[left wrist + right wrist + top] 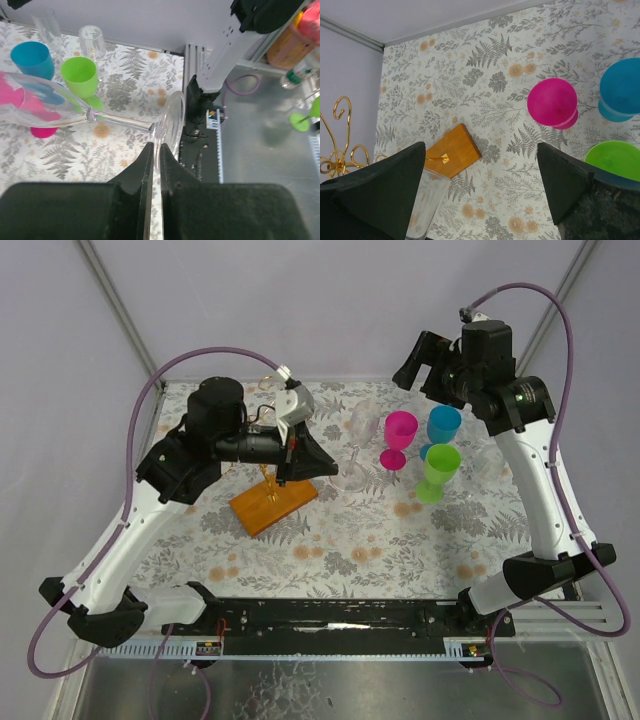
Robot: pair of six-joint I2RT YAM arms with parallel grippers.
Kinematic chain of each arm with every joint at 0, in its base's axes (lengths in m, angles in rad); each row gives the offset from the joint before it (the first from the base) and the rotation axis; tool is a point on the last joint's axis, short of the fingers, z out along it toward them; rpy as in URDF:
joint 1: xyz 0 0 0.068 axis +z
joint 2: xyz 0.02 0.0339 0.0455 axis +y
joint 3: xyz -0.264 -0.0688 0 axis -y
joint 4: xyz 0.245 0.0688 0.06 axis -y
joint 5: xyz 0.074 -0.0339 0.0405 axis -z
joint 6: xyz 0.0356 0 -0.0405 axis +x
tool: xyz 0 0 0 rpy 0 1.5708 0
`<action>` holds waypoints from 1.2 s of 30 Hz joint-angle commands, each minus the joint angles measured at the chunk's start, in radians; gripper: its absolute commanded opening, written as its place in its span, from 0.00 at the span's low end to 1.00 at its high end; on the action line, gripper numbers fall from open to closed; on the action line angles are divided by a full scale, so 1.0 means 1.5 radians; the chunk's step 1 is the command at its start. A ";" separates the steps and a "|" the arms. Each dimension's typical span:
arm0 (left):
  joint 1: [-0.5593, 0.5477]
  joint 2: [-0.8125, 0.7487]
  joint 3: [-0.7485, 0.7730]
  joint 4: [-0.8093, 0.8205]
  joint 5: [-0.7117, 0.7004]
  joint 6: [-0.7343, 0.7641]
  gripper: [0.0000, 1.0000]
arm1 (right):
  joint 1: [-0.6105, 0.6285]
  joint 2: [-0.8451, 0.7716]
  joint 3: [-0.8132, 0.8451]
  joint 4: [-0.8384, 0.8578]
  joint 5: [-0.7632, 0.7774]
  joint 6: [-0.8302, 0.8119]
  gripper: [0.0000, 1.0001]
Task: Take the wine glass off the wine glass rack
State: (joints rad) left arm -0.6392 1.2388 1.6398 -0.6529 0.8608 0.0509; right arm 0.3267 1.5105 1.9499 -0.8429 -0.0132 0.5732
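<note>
The clear wine glass (120, 120) lies level in the air, its round foot (170, 125) pinched between the fingers of my left gripper (156, 155), which is shut on it. Seen from above, the left gripper (318, 462) holds the wine glass (350, 462) just right of the wine glass rack (272, 502), a gold wire tree on an orange-brown wooden base. No wire shows around the glass in the left wrist view. My right gripper (410, 365) hangs high at the back right, open and holding nothing. The right wrist view shows the rack base (452, 150) and gold wire loops (340, 145).
Pink (400, 430), blue (443, 425) and green (438, 470) plastic goblets stand right of centre on the floral cloth. Clear flutes (92, 42) stand to the right of them. A clear glass bowl (427, 205) shows by the right gripper's left finger.
</note>
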 commanded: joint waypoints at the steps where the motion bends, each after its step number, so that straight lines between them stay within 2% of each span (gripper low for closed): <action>1: -0.045 -0.006 -0.009 -0.001 -0.099 0.160 0.00 | -0.010 -0.001 0.038 -0.016 0.027 0.006 0.99; 9: -0.101 -0.004 -0.038 -0.002 -0.184 0.300 0.00 | -0.024 0.002 0.037 -0.041 -0.002 0.025 0.99; 25: -0.170 -0.022 -0.136 0.015 -0.323 0.529 0.00 | -0.037 0.033 0.020 -0.046 -0.219 0.028 0.99; 36: -0.220 -0.043 -0.202 0.042 -0.407 0.644 0.00 | -0.044 0.056 -0.011 -0.072 -0.313 -0.001 0.99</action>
State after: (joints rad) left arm -0.9432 1.2079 1.3537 -0.6838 0.3191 0.9131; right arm 0.2657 1.5829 1.9385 -0.9360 -0.4023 0.6109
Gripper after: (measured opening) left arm 0.021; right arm 0.992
